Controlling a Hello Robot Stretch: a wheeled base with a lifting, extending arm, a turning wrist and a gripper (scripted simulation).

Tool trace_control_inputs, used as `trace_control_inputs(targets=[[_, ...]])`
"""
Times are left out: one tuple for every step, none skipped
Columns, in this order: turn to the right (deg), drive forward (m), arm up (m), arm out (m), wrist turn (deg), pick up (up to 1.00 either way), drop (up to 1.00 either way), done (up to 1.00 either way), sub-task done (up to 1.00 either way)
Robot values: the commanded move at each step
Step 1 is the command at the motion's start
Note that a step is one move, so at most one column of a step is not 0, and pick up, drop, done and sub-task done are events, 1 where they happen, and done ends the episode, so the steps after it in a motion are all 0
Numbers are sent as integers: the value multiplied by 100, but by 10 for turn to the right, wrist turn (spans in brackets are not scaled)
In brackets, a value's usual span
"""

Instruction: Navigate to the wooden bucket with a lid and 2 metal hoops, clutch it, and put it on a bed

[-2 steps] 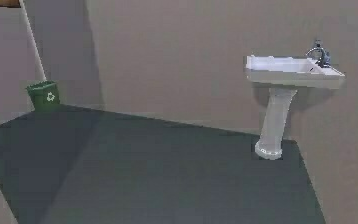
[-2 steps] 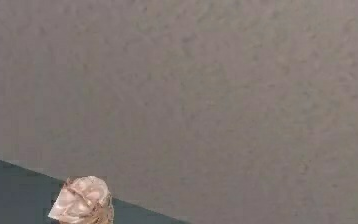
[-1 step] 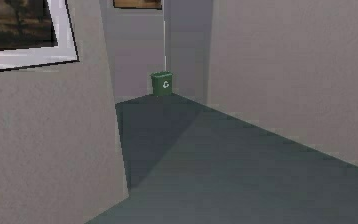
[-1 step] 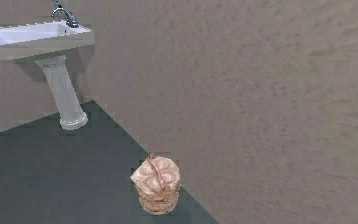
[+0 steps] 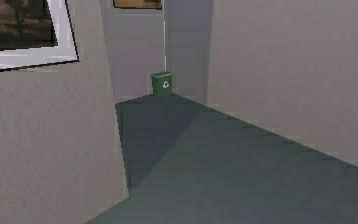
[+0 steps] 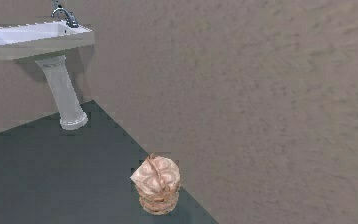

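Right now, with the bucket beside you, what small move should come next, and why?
Probably a short roll forward. The bucket stands on the floor low in the arm side view, just left of the middle, so it seems slightly ahead of where a reach would go.

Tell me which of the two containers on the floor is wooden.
The bucket in the arm side view, on the dark floor right of the sink. It is pale brown; the bin far ahead in the forward view is green.
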Motion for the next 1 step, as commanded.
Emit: trace_control_inputs(targets=[[0, 0, 0, 46, 0, 0, 0, 0, 0]])
